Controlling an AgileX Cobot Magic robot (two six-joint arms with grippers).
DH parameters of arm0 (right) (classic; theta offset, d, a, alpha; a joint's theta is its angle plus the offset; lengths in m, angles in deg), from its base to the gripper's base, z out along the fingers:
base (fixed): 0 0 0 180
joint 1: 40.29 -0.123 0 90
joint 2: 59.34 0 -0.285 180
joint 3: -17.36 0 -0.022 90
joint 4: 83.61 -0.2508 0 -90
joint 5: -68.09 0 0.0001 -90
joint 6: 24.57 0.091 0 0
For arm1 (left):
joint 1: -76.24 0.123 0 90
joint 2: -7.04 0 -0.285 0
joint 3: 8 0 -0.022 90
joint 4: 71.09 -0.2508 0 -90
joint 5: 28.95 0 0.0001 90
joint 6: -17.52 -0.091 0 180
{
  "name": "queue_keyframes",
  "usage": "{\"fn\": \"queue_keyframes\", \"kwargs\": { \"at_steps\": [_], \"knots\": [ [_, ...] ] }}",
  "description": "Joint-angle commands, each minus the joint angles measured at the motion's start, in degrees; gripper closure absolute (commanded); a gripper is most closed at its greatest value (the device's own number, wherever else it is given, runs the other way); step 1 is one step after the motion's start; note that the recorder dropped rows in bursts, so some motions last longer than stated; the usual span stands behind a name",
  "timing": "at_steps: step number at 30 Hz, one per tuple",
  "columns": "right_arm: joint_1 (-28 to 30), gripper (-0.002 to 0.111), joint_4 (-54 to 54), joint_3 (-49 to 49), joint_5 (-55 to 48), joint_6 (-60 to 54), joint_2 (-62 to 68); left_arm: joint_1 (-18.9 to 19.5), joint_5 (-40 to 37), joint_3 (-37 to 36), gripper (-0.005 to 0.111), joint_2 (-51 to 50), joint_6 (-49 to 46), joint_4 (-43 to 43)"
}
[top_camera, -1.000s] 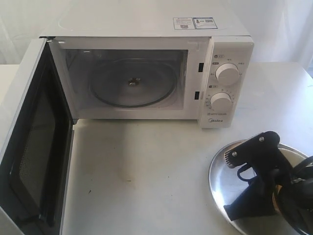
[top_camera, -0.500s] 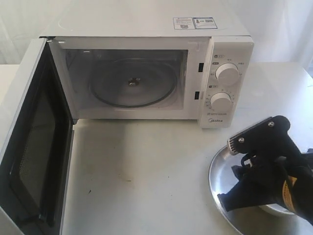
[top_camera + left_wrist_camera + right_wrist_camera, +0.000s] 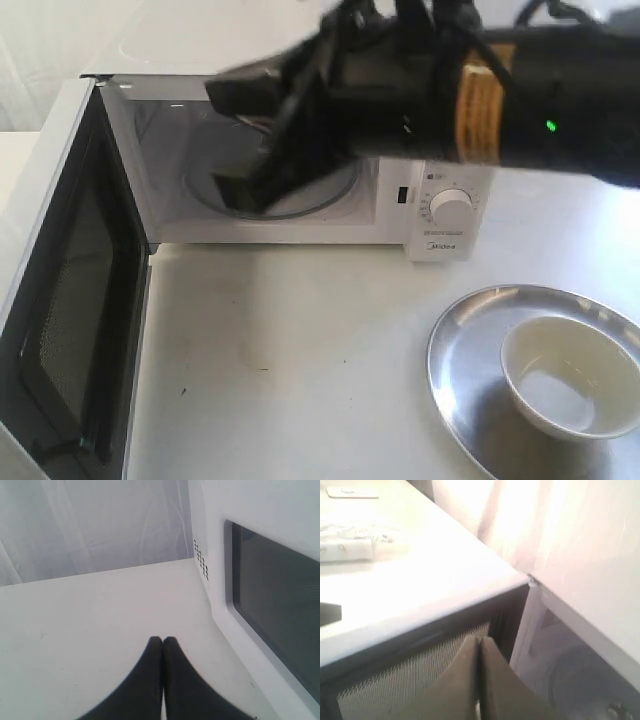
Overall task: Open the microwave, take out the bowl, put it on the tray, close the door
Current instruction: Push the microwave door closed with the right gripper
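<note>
A: Your white table carries everything. The microwave stands at its back with the cavity exposed. The door is swung wide at the left, black inner face showing.

B: Your right arm fills the upper part of the exterior view. It is blurred and reaches across in front of the cavity.

A: At lower right you have the tray, flat on the table and well apart from the microwave. The bowl sits upright inside it, toward its right side.

B: Now your grippers. For the right gripper, its wrist view shows both fingers pressed together with nothing between them, close to the microwave's white top.

A: Your left gripper is the same: fingers closed tip to tip and empty. It is over bare table, just beside the door's outer face and its dark window.
</note>
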Motion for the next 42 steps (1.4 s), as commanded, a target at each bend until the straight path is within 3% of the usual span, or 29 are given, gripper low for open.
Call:
{"fn": "queue_keyframes", "kwargs": {
  "at_steps": [1, 5, 8, 12, 14, 17, 26, 31, 34, 37, 39, 42],
  "knots": [
    [-6.53, 0.108, 0.03, 8.3, -12.58, -0.71, 9.23, -0.23, 0.21, 0.16, 0.107, 0.12, 0.0, 0.45],
    [-19.81, 0.108, 6.4, 8.84, -40.28, 0.27, 16.31, -0.23, 0.21, 0.16, 0.107, 0.12, 0.0, 0.45],
    [-26.87, 0.108, 6.81, 9.23, -53.89, 5.45, 19.0, -0.23, 0.21, 0.16, 0.107, 0.12, 0.0, 0.45],
    [-31.79, 0.108, 6.81, 11.75, -58.79, 9.14, 23.41, -0.23, 0.21, 0.16, 0.107, 0.12, 0.0, 0.45],
    [-34.87, 0.108, 6.81, 11.89, -58.96, 4.76, 25.56, -0.23, 0.21, 0.16, 0.107, 0.12, 0.0, 0.45],
    [-36.93, 0.108, 6.81, 12.99, -72.05, 4.42, 27.02, -0.23, 0.21, 0.16, 0.107, 0.12, 0.0, 0.45],
    [-36.93, 0.108, 6.81, 18.5, -62.24, 1.13, 27.02, -0.23, 0.21, 0.16, 0.107, 0.12, 0.0, 0.45],
    [-36.93, 0.108, 6.81, 22.41, -57.93, -10.84, 27.02, -0.23, 0.21, 0.16, 0.107, 0.12, 0.0, 0.45],
    [-36.93, 0.108, 6.81, 23.13, -56.67, -10.84, 27.13, -0.23, 0.21, 0.16, 0.107, 0.12, 0.0, 0.45],
    [-36.93, 0.108, 6.81, 22.73, -49.16, -13.14, 28.7, -0.23, 0.21, 0.16, 0.107, 0.12, 0.0, 0.45],
    [-36.93, 0.108, 6.81, 22.73, -49.56, -13.48, 30.3, -0.23, 0.21, 0.16, 0.107, 0.12, 0.0, 0.45],
    [-36.93, 0.108, 6.81, 22.21, -54.18, -26.52, 33.28, -0.23, 0.21, 0.16, 0.107, 0.12, 0.0, 0.45]
  ]
}}
